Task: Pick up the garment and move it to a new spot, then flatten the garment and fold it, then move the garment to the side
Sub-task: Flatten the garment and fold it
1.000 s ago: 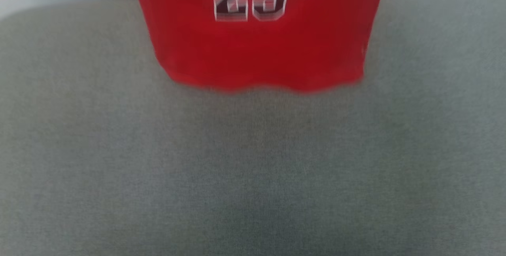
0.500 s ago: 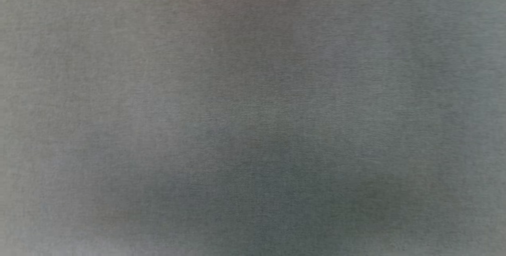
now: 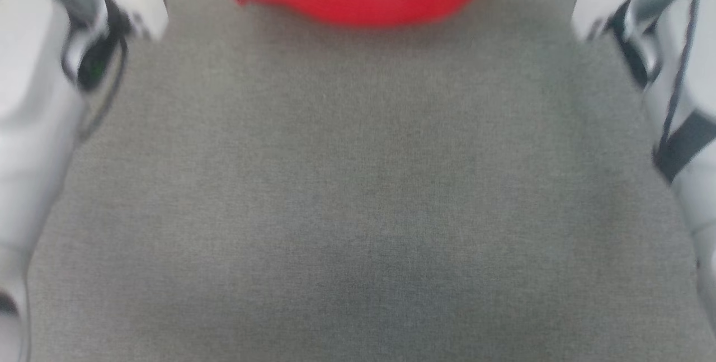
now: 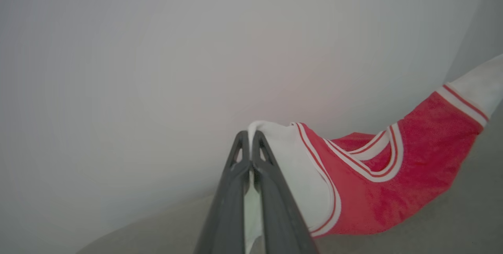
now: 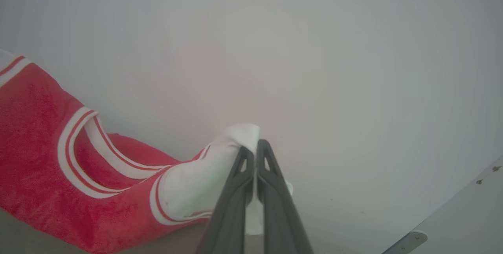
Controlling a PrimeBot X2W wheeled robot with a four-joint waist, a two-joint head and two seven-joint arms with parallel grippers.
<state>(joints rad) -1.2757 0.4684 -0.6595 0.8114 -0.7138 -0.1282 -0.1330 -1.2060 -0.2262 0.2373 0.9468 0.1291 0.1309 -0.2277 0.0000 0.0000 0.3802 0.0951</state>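
garment (image 4: 373, 191) stretches between left tool (image 4: 250, 136) and right tool (image 5: 256, 146), each pinched onto a white sleeve (image 4: 290, 159).

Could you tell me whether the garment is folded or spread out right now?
Spread out, unfolded: the left gripper and right gripper each pinch one white-sleeved end of the garment, which stretches between them, collar open.

Red jersey garment (image 3: 358, 1) with white-striped neckline at top edge, blurred, white sleeve toward top left. Grey fabric surface (image 3: 358, 194) below. Pale left forearm (image 3: 33, 127) at left edge, pale right forearm (image 3: 685, 93) at right edge.
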